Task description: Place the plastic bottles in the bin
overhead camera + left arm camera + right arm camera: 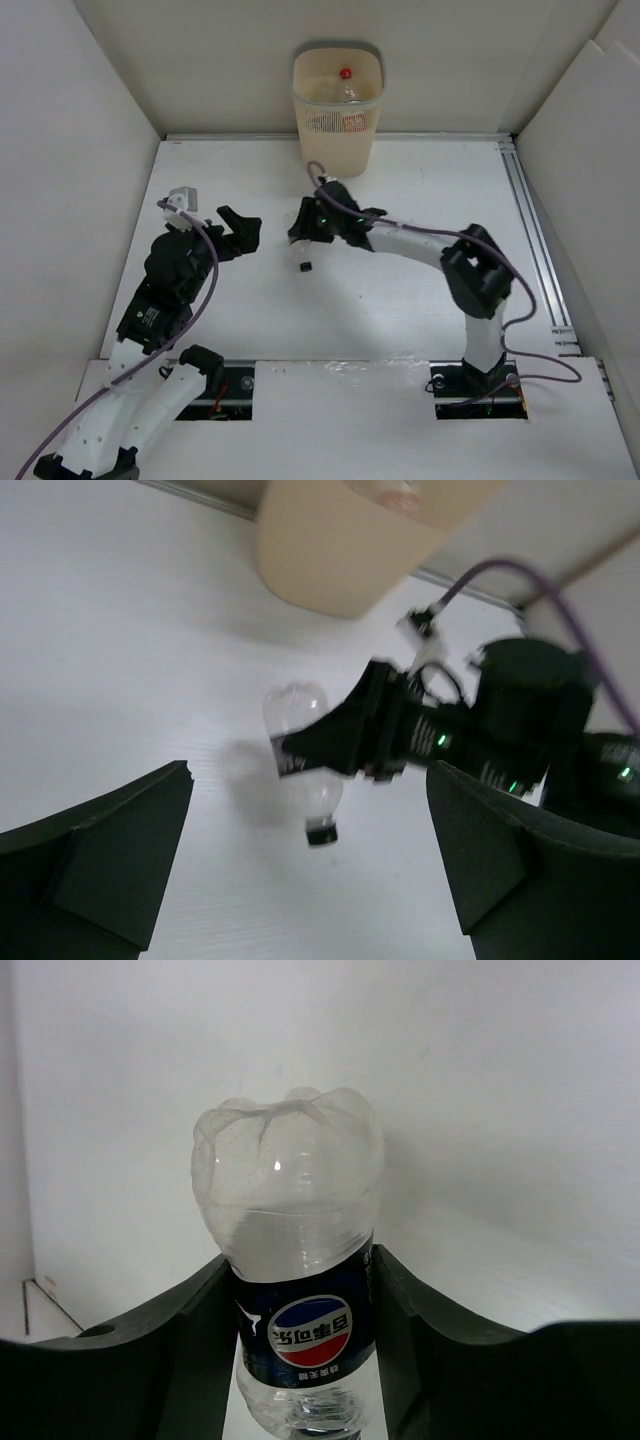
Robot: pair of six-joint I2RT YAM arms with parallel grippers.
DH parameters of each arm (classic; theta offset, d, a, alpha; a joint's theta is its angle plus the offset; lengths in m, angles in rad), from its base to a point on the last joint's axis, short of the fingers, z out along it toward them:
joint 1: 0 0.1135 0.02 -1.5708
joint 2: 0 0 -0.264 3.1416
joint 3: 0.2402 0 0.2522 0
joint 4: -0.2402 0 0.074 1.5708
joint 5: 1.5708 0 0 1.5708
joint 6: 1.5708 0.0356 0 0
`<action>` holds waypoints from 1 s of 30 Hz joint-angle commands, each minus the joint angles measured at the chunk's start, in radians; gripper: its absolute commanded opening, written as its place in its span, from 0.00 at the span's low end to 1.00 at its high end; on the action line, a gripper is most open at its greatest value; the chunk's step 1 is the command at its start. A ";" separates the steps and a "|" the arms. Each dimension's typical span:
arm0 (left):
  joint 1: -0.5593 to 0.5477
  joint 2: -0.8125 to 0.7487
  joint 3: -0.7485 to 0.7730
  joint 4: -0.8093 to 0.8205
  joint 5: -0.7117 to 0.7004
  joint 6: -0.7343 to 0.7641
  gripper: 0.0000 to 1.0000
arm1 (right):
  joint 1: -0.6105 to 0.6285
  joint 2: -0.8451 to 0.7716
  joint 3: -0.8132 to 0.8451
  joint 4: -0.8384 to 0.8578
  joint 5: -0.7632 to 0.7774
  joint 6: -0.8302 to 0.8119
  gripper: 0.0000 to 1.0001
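Observation:
My right gripper point(305, 232) is shut on a clear plastic bottle point(295, 1210) with a dark blue label, gripping it across the label. The bottle point(303, 258) hangs with its dark cap down and its base up, near the middle of the table. In the left wrist view the same bottle point(318, 795) shows its cap just above the white surface. The cream bin point(335, 140) stands at the far edge, beyond the right gripper. A bottle with a red cap point(347, 90) lies inside it. My left gripper point(238, 232) is open and empty, to the left of the held bottle.
White walls enclose the table on three sides. A metal rail point(530, 230) runs along the right edge. The right arm's purple cable point(420, 232) loops over the table. The bin's wall point(340, 550) shows at the top of the left wrist view.

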 commanded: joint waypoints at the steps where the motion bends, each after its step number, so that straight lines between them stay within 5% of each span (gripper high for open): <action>1: 0.001 0.032 -0.067 0.253 0.328 -0.080 1.00 | -0.121 -0.256 -0.146 0.217 -0.103 -0.185 0.00; 7: 0.001 0.081 -0.285 0.752 0.647 -0.241 1.00 | -0.257 -0.595 -0.333 0.260 -0.227 -0.363 0.00; 9: -0.019 0.173 -0.314 0.941 0.718 -0.286 1.00 | -0.343 -0.650 -0.405 0.350 -0.392 -0.351 0.00; 11: -0.054 0.233 -0.324 1.091 0.751 -0.297 1.00 | -0.389 -0.710 -0.450 0.442 -0.591 -0.299 0.00; 15: -0.154 0.355 -0.324 1.297 0.752 -0.297 1.00 | -0.422 -0.779 -0.510 0.597 -0.731 -0.202 0.00; 20: -0.246 0.518 -0.215 1.313 0.739 -0.266 1.00 | -0.422 -0.831 -0.533 0.723 -0.812 -0.087 0.00; 30: -0.300 0.587 -0.178 1.362 0.600 -0.217 1.00 | -0.361 -0.867 -0.565 0.826 -0.842 0.037 0.00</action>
